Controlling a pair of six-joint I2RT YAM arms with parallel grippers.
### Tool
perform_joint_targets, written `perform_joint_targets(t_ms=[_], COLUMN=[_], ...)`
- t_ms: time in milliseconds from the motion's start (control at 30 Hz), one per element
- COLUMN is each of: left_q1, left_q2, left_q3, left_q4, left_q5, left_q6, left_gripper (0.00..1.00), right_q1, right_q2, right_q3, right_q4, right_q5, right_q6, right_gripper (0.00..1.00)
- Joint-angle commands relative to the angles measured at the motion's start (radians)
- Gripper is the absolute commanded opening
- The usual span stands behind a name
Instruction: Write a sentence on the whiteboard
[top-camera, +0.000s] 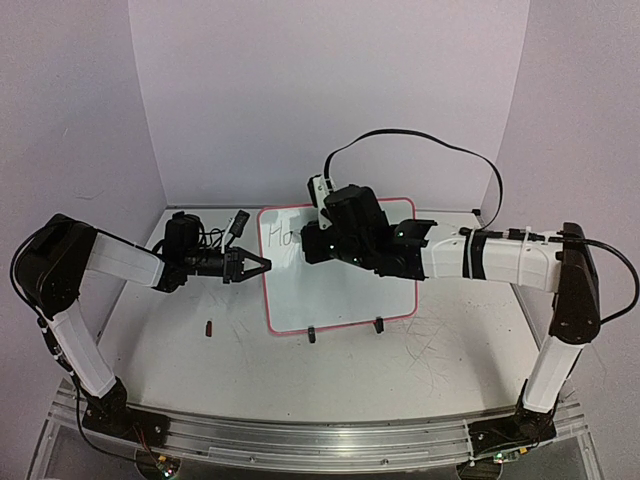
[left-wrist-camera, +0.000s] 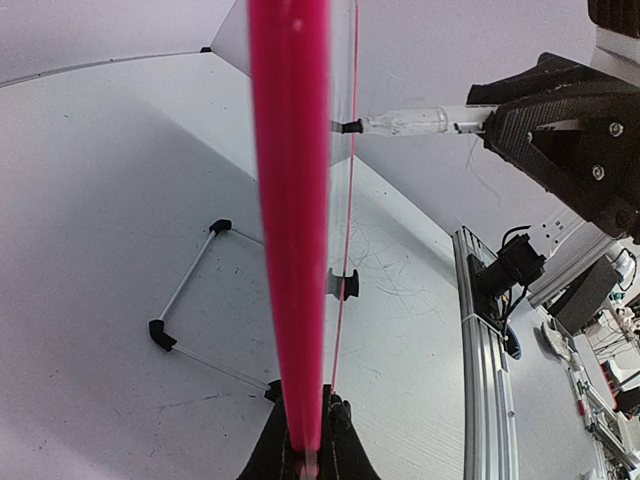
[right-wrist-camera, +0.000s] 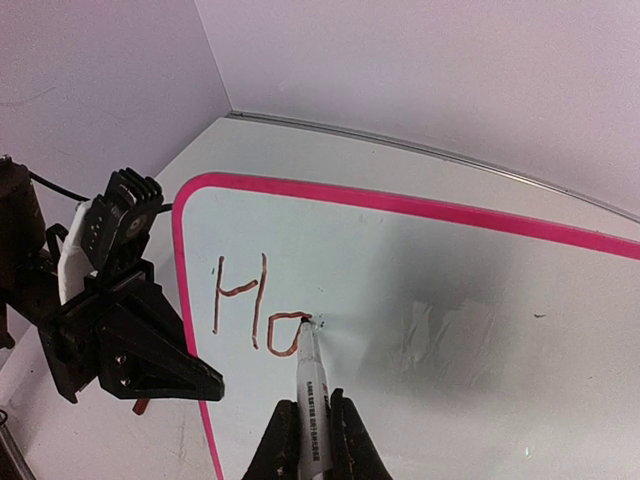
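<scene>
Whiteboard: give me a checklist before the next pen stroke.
1. Left tool clamped on the whiteboard at its left edge: ok.
2. Right tool shut on the marker: ok.
3. Marker tip on the board at the end of the lettering: ok.
4. Lettering reads "Ha" only, sentence unfinished: not ok.
5. Blank board to the right of the letters for more text: ok.
6. Clip feet on the board's lower edge seated firmly: cannot tell.
</scene>
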Motion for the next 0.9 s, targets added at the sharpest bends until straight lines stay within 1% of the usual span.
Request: perform_joint_targets(t_ms=[0, 200, 867], left_q1=[-0.019, -0.018, -0.019], left_q2=[-0.024, -0.017, -0.02], left_q3=[0.007, 0.008, 0.005], left_q4=[-0.007, -0.008, -0.009], left_q5=[-0.003, -0.001, -0.002], left_q6=[0.034, 0.033, 0.033], left_gripper=[0.0, 0.0, 0.0], right_q1=[-0.017, -0.014, -0.012], right_q2=[-0.038, -0.051, -0.062], right_q3=[-0.013, -0.052, -0.079], right_q4=[0.007, 0.003, -0.016], right_q5=[0.022, 0.006, -0.022], right_q6=[-0.004, 0.006, 0.018], right_gripper=[0.0, 0.0, 0.0])
